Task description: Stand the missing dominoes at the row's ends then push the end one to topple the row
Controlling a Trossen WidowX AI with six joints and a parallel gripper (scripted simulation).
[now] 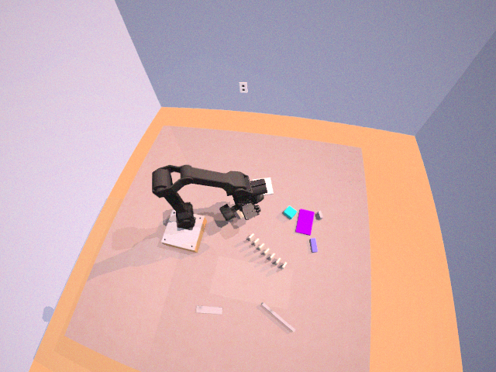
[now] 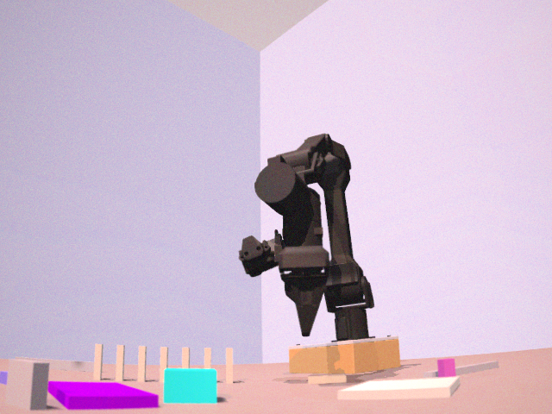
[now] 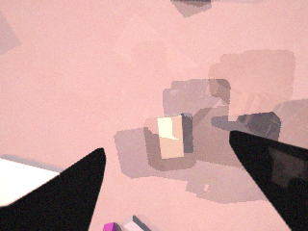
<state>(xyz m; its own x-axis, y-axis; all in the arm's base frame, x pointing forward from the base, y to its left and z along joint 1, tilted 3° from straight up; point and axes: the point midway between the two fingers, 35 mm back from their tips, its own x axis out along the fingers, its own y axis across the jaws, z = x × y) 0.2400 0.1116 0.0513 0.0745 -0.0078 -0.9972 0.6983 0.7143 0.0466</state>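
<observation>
Several thin cream dominoes (image 1: 265,251) (image 2: 141,363) stand upright in an evenly spaced diagonal row, to the right of the robot's base in the top view. One loose domino (image 1: 240,215) (image 2: 326,379) (image 3: 170,149) lies flat near the base, apart from the row's near end. My gripper (image 2: 305,334) (image 3: 166,144) is wide open and empty, pointing down above the loose domino. In the wrist view that domino shows between the two fingertips, with clear height below them. In the top view the arm partly hides the domino and the fingers.
A cyan block (image 1: 290,211) (image 2: 190,385), purple slab (image 1: 304,222) (image 2: 107,395), grey block (image 1: 319,215) (image 2: 27,384) and violet block (image 1: 313,245) lie beyond the row. A white slab (image 1: 270,187) (image 2: 397,388) (image 3: 24,183) and magenta cube (image 2: 445,367) (image 3: 110,226) are on the arm's other side.
</observation>
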